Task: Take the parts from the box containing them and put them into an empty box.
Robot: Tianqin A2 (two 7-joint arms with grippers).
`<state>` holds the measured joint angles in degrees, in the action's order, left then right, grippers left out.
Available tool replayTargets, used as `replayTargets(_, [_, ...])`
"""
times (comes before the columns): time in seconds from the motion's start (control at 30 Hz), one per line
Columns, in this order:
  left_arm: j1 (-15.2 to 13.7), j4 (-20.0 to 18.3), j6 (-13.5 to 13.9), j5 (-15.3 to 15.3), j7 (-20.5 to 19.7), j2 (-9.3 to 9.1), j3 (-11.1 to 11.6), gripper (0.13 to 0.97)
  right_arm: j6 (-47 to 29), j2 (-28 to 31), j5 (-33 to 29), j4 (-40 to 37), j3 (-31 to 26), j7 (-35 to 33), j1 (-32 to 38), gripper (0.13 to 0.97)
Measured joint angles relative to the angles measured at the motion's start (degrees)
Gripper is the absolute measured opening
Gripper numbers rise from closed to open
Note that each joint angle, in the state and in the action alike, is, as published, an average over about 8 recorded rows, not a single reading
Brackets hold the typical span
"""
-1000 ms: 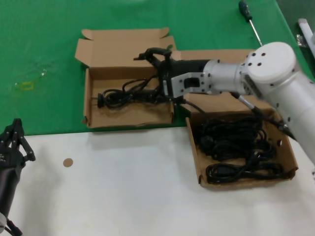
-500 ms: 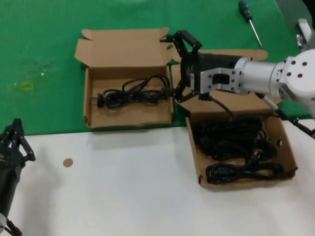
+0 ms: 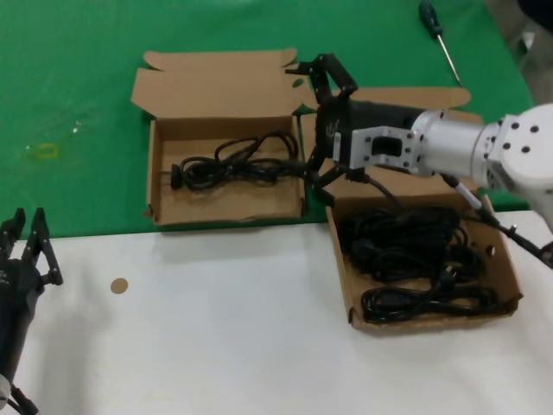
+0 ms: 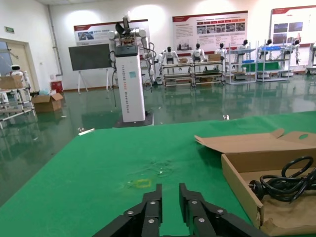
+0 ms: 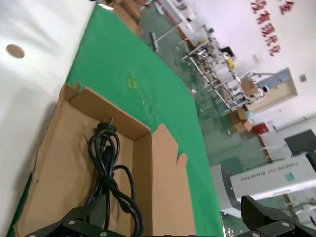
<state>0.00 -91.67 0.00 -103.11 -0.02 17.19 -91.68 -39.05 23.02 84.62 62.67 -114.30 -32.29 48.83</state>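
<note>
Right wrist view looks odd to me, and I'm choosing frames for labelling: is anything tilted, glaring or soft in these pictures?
Right wrist view: the scene is strongly tilted, with the open right gripper cut off by the frame edge, though the power cord is sharp. Left wrist view: level, with ceiling lights mirrored on the glossy hall floor. Head view: even light with soft shadows.

Right gripper (image 3: 316, 121) has let go of the cord (image 3: 232, 162) (jaws wide) and withdrawn

box wall (image 3: 303, 186) by right end effector (image 3: 318, 121)
</note>
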Motion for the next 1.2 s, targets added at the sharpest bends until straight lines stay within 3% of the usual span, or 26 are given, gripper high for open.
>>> replayTargets(0.23, [0.0,0.0,0.0,0.0,0.0,0.0,0.0,0.257,3.44,-0.51,1.63,2.56,1.99,2.84,-4.28,0.963])
replayTargets(0.37, [0.0,0.0,0.0,0.0,0.0,0.0,0.0,0.257,5.59,-0.83,2.65,4.15,3.24,4.62,-6.97,0.964])
replayTargets(0.63, [0.0,0.0,0.0,-0.01,0.0,0.0,0.0,0.416,9.98,-1.49,4.73,7.41,5.78,8.25,-12.47,0.966])
replayTargets(0.9, [0.0,0.0,0.0,-0.01,0.01,0.0,0.0,0.639,14.35,-2.14,6.81,10.66,8.32,11.87,-17.94,0.966])
replayTargets(1.03, [0.0,0.0,0.0,-0.01,0.03,0.0,0.0,0.639,16.55,-2.47,7.85,12.3,9.59,13.69,-20.69,0.966])
replayTargets(1.2, [0.0,0.0,0.0,-0.01,0.04,0.0,0.0,0.752,19.28,-2.88,9.14,14.33,11.17,15.95,-24.1,0.966])
